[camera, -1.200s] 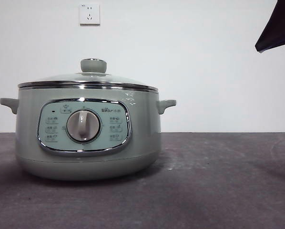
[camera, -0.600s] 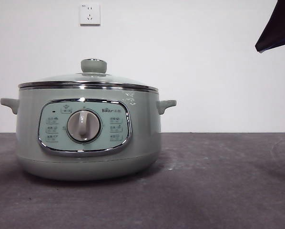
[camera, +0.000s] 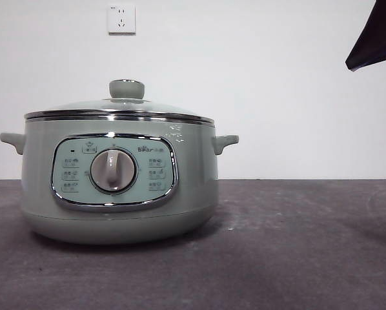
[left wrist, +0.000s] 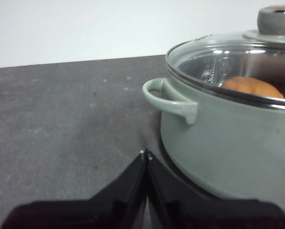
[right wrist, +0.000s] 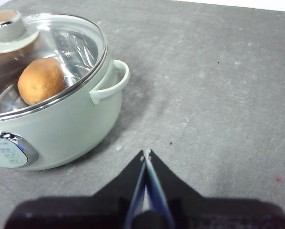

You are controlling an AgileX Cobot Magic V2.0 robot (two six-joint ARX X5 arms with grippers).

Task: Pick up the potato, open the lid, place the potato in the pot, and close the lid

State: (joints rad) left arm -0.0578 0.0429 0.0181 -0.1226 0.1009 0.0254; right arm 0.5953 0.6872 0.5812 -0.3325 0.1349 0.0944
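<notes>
The sage-green pot (camera: 119, 187) stands on the dark table at the left of the front view, with the glass lid (camera: 119, 106) seated on it and its green knob (camera: 126, 88) on top. Through the glass I see the orange-brown potato (right wrist: 41, 80) lying inside the pot (right wrist: 52, 124); it also shows as the potato (left wrist: 253, 88) in the left wrist view. My left gripper (left wrist: 146, 153) is shut and empty, low beside the pot's side handle (left wrist: 171, 99). My right gripper (right wrist: 146, 153) is shut and empty above the table, off the pot's other handle (right wrist: 111, 83).
A black arm tip (camera: 375, 39) shows at the top right corner of the front view. A white wall socket (camera: 121, 19) is on the wall behind. Bare grey table (camera: 296, 245) stretches to the right of the pot.
</notes>
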